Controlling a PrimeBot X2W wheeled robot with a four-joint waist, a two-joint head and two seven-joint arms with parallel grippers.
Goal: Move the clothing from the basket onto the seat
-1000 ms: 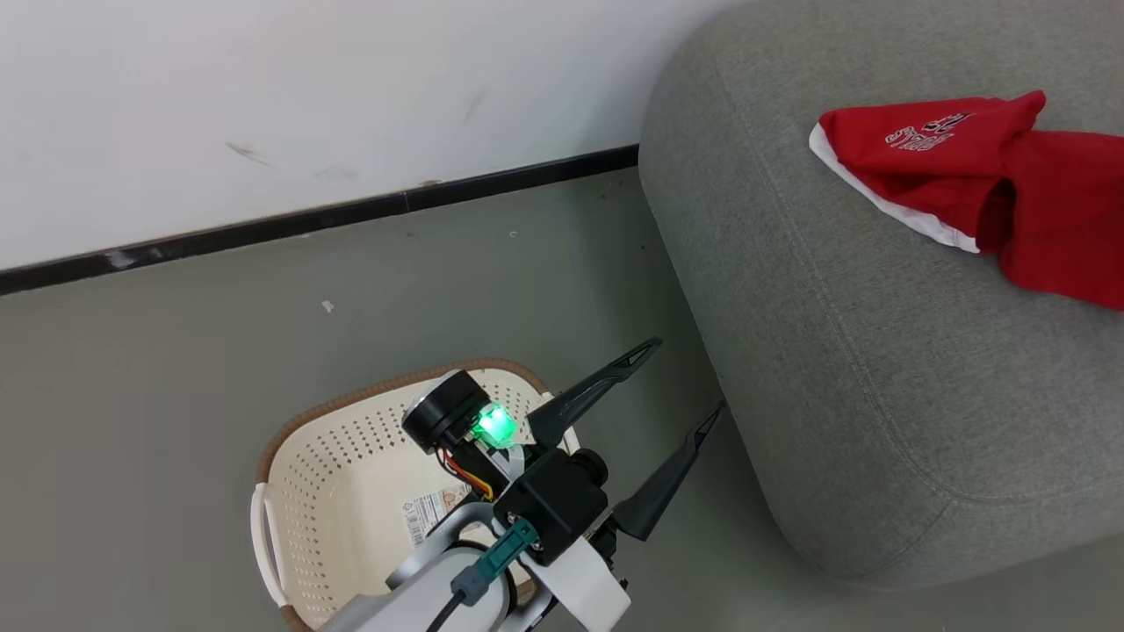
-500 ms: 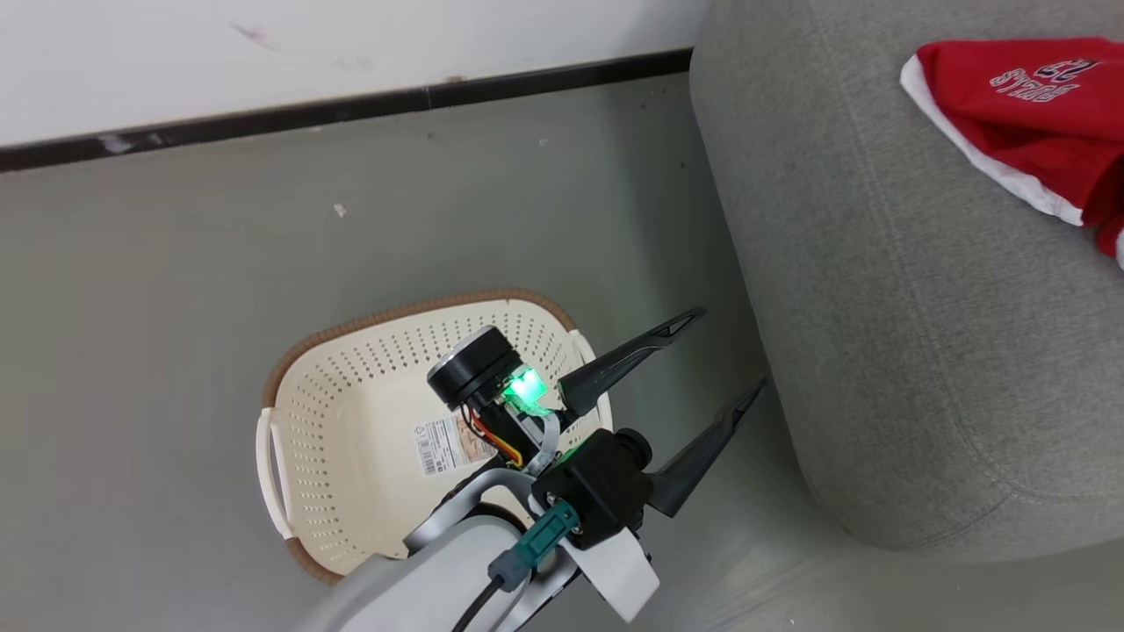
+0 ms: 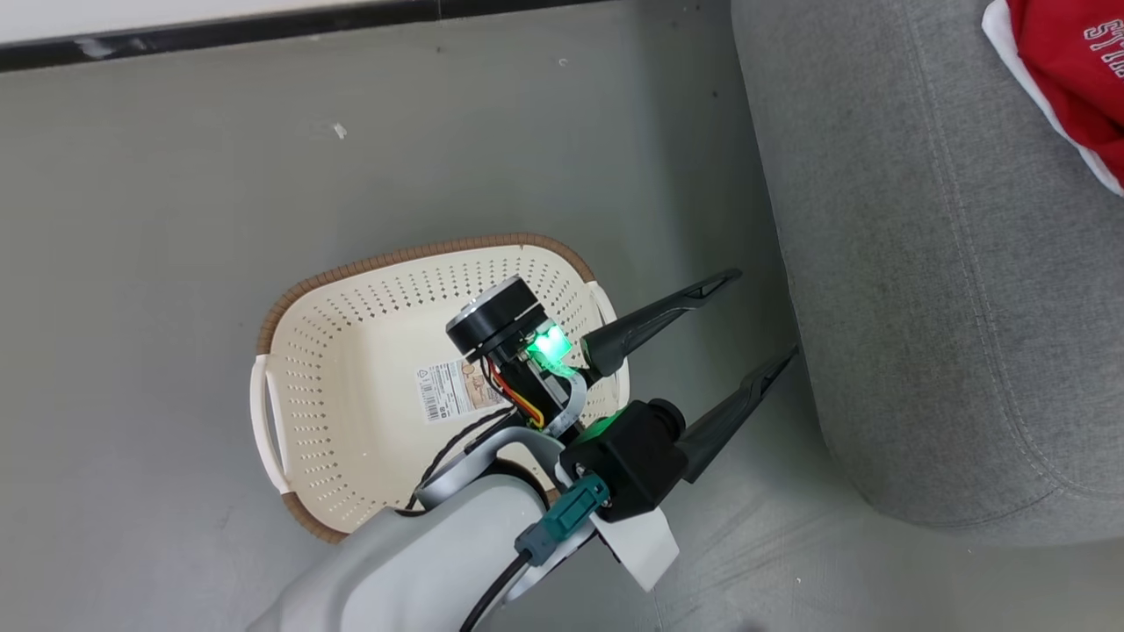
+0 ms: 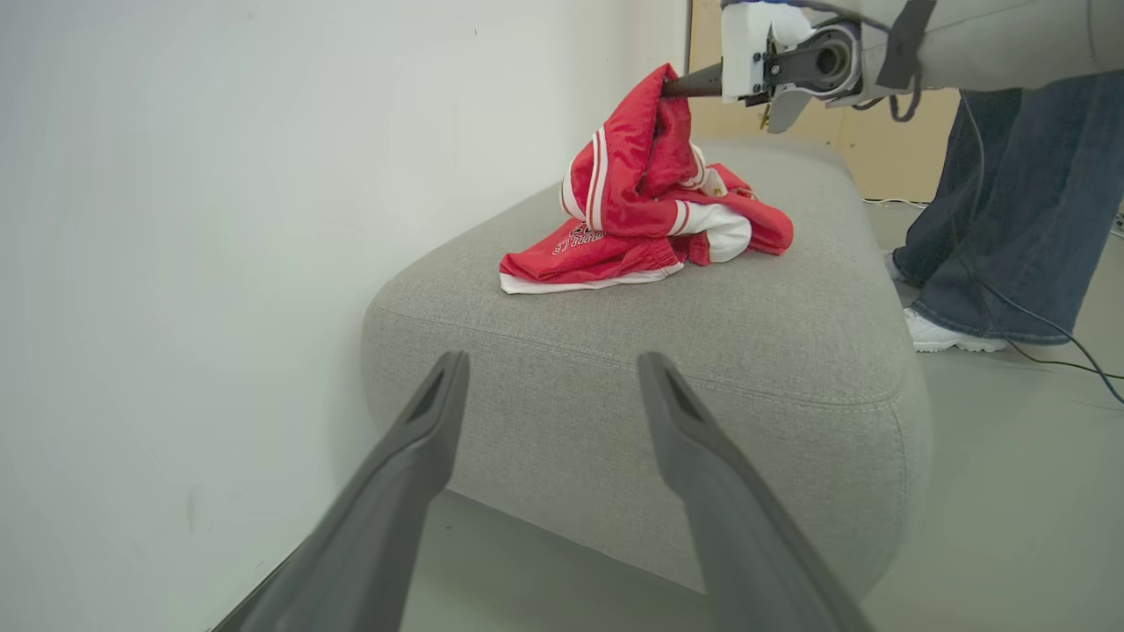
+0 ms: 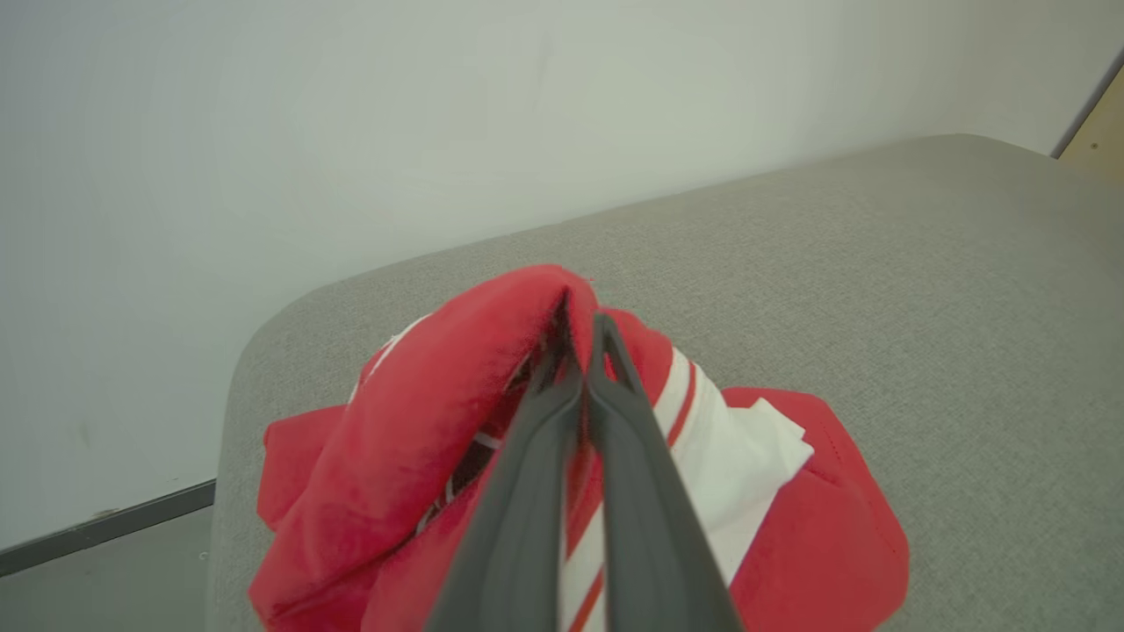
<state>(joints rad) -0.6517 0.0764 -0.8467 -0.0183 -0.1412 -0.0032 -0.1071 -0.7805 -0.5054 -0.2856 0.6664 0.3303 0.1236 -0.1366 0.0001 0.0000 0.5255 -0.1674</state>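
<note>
The cream basket (image 3: 351, 351) stands on the floor with just a paper label on its bottom. My left gripper (image 3: 762, 318) is open and holds nothing, between the basket's right handle and the grey seat (image 3: 922, 307). In the left wrist view its fingers (image 4: 553, 369) point at the seat (image 4: 702, 351), where the red clothing (image 4: 650, 219) lies in a pile. My right gripper (image 4: 676, 86) is shut on a fold of that clothing and holds it up above the pile. The right wrist view shows the shut gripper (image 5: 580, 325) pinching red cloth (image 5: 421, 421) over the seat (image 5: 878, 263).
A white wall with a dark skirting strip (image 3: 263, 31) runs behind the basket and the seat. A person's legs in jeans (image 4: 992, 219) stand on the floor beside the seat's far end, with a cable (image 4: 1054, 342) trailing nearby.
The head camera has tilted down and the whole picture has shifted: more of the basket shows and the clothing has slid to the top right corner. My left gripper stays open.
</note>
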